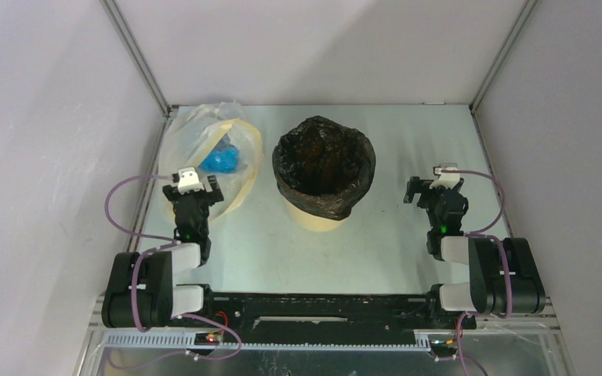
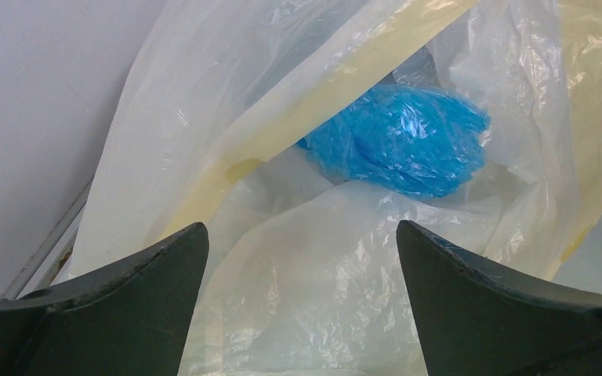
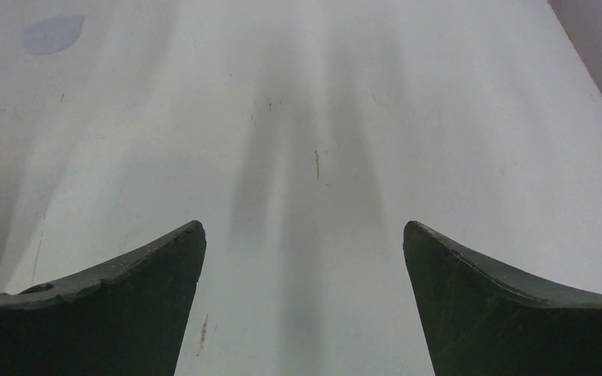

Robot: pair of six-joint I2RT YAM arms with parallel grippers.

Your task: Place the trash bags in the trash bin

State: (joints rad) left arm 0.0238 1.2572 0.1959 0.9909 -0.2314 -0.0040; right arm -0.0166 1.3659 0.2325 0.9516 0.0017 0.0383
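Note:
The black trash bag [image 1: 324, 163] of glossy crinkled film sits in and over the top of the yellow-orange trash bin [image 1: 314, 220] at the table's middle, its mouth open upward; only the bin's lower part shows. My left gripper [image 1: 194, 190] is open and empty, left of the bin, over a clear bag. In the left wrist view my left gripper [image 2: 302, 235] frames that clear film with nothing between the fingers. My right gripper [image 1: 435, 192] is open and empty, right of the bin, and in its own view [image 3: 304, 235] it is over bare table.
A clear translucent bag [image 1: 204, 141] with a pale-yellow band and a blue lump [image 1: 224, 159] lies at the back left by the wall; the lump also shows in the left wrist view [image 2: 400, 149]. Grey walls close in three sides of the table [image 1: 392, 235].

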